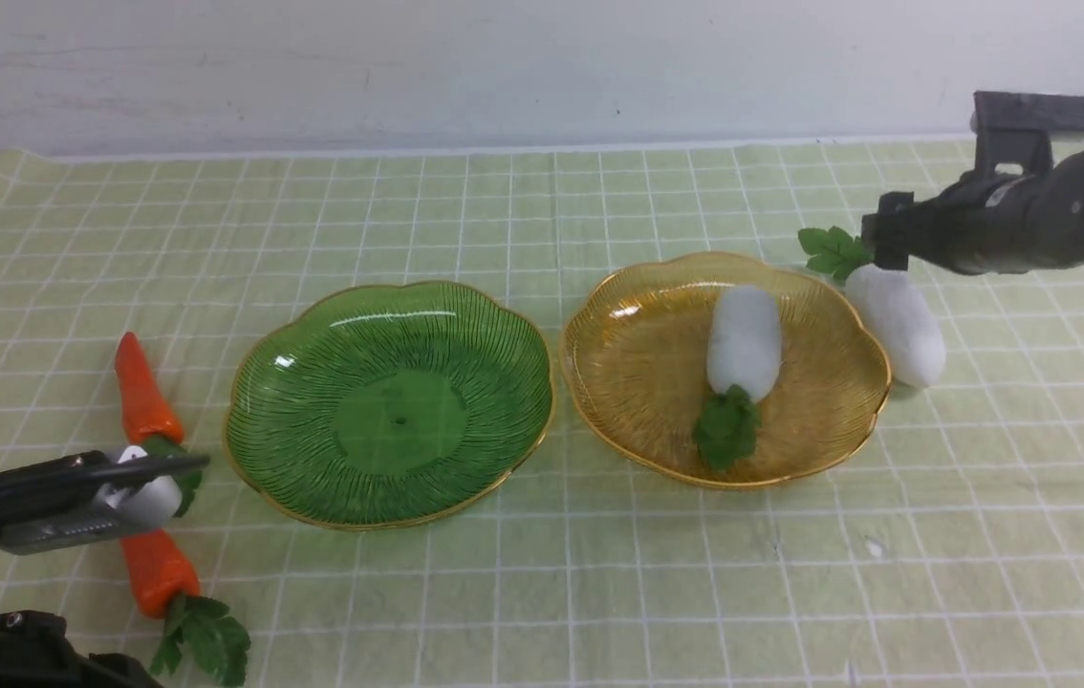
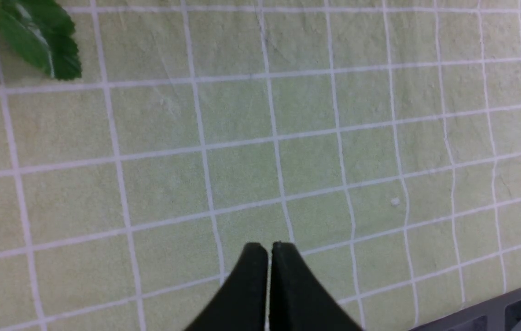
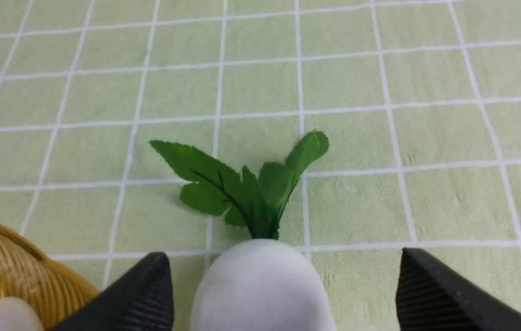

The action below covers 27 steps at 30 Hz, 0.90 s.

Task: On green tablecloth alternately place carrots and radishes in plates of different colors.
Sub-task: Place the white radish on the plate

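On the green tablecloth stand an empty green plate and an amber plate. One radish lies in the amber plate. A second radish lies on the cloth just right of that plate. My right gripper is open at this radish's leafy end. In the right wrist view the radish sits between the spread fingers with gaps on both sides. Two carrots lie on the cloth at the left. My left gripper hovers over bare cloth near them, shut and empty.
A white wall runs behind the cloth's far edge. The left wrist view shows bare cloth and a green leaf tuft at one corner. The amber plate's rim lies close beside one finger of my right gripper.
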### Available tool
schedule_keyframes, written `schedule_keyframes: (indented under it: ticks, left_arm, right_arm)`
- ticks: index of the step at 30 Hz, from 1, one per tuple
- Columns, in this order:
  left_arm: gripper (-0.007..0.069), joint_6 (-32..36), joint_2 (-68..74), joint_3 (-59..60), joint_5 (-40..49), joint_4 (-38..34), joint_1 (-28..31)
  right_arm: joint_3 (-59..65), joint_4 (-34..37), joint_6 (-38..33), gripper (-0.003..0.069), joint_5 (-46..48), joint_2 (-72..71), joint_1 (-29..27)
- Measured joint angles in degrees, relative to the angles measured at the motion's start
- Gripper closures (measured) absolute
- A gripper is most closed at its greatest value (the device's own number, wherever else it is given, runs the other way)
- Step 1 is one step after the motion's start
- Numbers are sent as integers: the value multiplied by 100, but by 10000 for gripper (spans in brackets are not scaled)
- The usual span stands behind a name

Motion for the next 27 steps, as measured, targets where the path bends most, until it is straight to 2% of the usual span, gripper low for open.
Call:
schedule_keyframes:
  ticks: [13, 16, 17, 25, 27]
  left_arm:
    - [631, -14, 0, 0, 0, 0, 0]
    - [631, -14, 0, 0, 0, 0, 0]
    - [631, -14, 0, 0, 0, 0, 0]
    - [631, -14, 0, 0, 0, 0, 0]
    - [631, -14, 0, 0, 0, 0, 0]
  right_arm:
    - [-85, 388, 0, 81, 203, 460, 0]
    - [-91, 392, 0, 134, 330, 445, -13]
    - [-91, 392, 0, 174, 438, 387, -46]
    - [-91, 413, 0, 175, 1086, -530, -592]
    - [-97, 526, 0, 175, 1499, -987, -761]
